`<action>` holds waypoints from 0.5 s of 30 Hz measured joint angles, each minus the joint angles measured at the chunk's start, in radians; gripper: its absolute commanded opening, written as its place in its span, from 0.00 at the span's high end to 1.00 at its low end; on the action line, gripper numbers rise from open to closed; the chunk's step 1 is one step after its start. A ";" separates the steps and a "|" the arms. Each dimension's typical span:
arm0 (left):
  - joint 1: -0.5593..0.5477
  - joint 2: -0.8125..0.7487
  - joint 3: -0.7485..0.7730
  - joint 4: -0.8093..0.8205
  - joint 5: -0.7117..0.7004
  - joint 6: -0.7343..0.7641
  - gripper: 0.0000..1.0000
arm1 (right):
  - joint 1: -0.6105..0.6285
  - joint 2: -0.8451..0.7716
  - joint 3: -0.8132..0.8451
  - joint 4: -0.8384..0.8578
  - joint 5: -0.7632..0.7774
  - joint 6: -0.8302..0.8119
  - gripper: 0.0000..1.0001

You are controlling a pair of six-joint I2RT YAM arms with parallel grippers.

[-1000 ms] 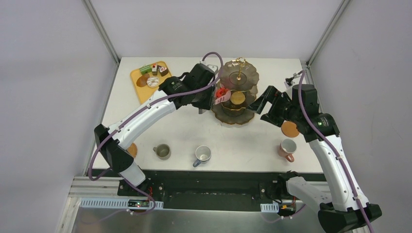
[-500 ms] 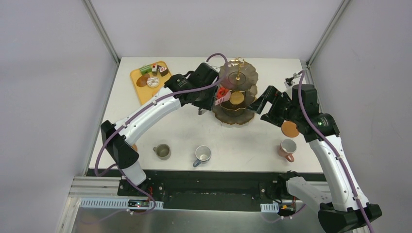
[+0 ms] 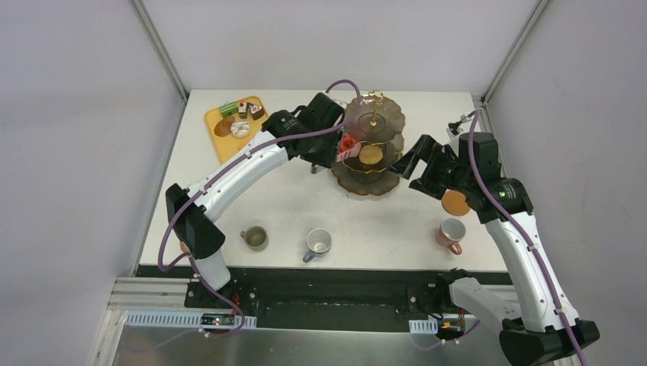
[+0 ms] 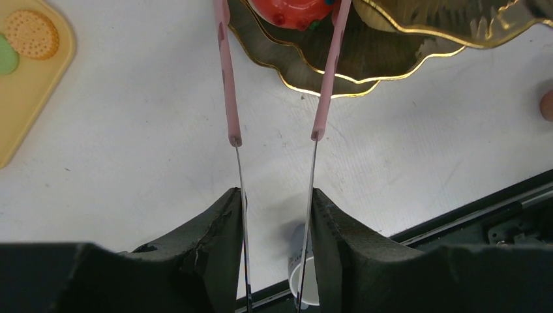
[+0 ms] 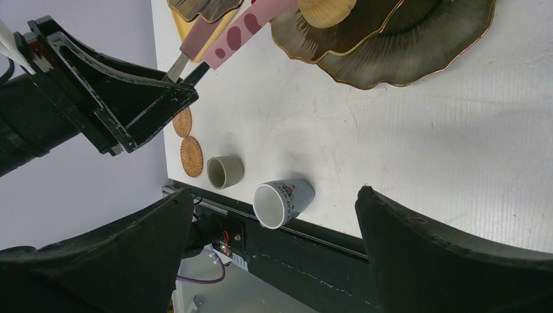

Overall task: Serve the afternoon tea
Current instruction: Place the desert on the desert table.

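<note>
The dark gold-rimmed three-tier stand point(image 3: 366, 187) stands at the table's back middle. My left gripper point(image 3: 323, 152) point(image 4: 276, 195) is shut on the pink-tipped tongs point(image 4: 231, 98). The tong tips flank a red doughnut point(image 3: 348, 144) point(image 4: 291, 8) at the stand's middle tier. A pale yellow-brown bun lies on that tier too. My right gripper point(image 3: 409, 165) point(image 5: 274, 195) hangs open and empty just right of the stand. Olive point(image 3: 255, 238), grey-blue point(image 3: 318, 242) and pink point(image 3: 452, 232) mugs stand along the near edge.
The yellow-orange tray point(image 3: 220, 139) point(image 4: 19, 98) with small cakes and biscuits lies at the back left. One brown coaster point(image 3: 455, 203) is beside the pink mug. Two more coasters point(image 5: 191, 156) lie near the olive mug at the left front edge.
My left gripper has moved only slightly, keeping the tongs and red doughnut over the middle tier. The right arm has not moved.
</note>
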 measured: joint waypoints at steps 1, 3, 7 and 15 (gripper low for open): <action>0.005 0.002 0.008 -0.002 0.000 0.002 0.61 | 0.000 0.000 0.000 0.000 0.000 0.000 0.01; 0.012 0.006 0.028 -0.002 0.003 0.008 0.60 | 0.000 0.000 0.000 0.000 0.000 0.000 0.01; 0.020 0.006 0.042 0.001 0.028 0.023 0.59 | 0.000 0.000 0.000 0.000 0.000 0.000 0.01; 0.020 -0.009 0.042 -0.007 0.066 0.024 0.57 | 0.000 0.001 0.000 0.000 -0.001 0.000 0.01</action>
